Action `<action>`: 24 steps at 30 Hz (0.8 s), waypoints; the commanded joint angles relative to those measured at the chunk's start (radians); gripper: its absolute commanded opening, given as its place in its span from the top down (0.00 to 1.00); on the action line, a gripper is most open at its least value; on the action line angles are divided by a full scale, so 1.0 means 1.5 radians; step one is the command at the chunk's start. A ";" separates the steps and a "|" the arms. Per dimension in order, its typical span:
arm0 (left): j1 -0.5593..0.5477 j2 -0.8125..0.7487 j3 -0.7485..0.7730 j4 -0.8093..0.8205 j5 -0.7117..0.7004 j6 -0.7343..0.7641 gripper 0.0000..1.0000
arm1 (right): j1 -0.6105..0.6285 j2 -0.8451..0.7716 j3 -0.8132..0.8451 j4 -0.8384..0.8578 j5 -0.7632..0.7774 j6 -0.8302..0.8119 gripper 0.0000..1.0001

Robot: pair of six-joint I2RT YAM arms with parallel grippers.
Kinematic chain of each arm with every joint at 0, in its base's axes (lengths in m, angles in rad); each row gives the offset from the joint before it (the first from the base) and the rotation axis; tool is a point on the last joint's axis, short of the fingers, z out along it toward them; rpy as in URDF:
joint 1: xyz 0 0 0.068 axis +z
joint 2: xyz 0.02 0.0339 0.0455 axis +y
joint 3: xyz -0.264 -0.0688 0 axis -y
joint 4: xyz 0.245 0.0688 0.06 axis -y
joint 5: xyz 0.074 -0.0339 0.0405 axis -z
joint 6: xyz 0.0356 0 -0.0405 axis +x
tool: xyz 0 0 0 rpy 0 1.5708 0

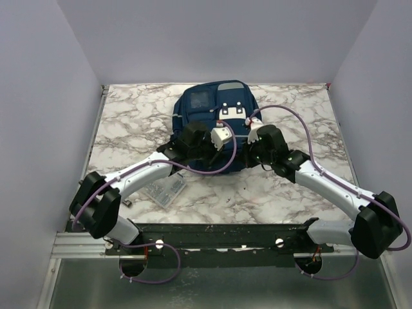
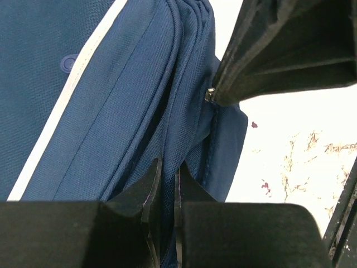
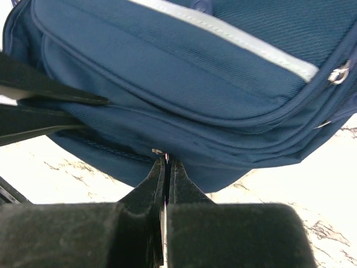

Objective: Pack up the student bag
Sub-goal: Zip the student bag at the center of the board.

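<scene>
A small clear plastic box (image 1: 164, 188) is seen lying flat on the marble counter (image 1: 129, 122), nearer than the student bag (image 1: 212, 103) and off its left corner, partly covered by the left arm.

Beyond the box, the left claw (image 2: 167, 167) is set at the near left edge of the student bag. It is clenched on a fold of the bag's navy fabric, which is seen pinched between the two dark fingers (image 2: 148, 192).

The right claw (image 3: 166, 162) is placed at the near right edge of the student bag, close beside the left one. It is clenched tight, with its tips pressed against the bag's lower seam. A small metal zip piece (image 3: 158, 151) is seen right at the tips, but whether it is pinched cannot be told.

The student bag is laid flat on the far middle of the counter, with its front pockets turned upward. A grey stripe (image 3: 234, 36) is seen running across its front, above the seam where the right claw is set.
</scene>
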 commanded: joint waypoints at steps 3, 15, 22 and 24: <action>0.018 -0.131 0.007 -0.085 -0.048 0.017 1.00 | -0.009 -0.010 -0.006 -0.067 0.178 0.022 1.00; 0.026 -0.305 -0.071 -0.031 -0.198 0.068 1.00 | -0.020 0.069 0.045 -0.052 0.344 0.076 1.00; 0.033 -0.359 -0.126 0.033 -0.229 0.077 1.00 | -0.100 0.155 0.065 0.029 0.281 0.084 1.00; 0.034 -0.360 -0.132 0.042 -0.229 0.066 1.00 | -0.121 0.174 0.066 0.058 0.251 0.082 1.00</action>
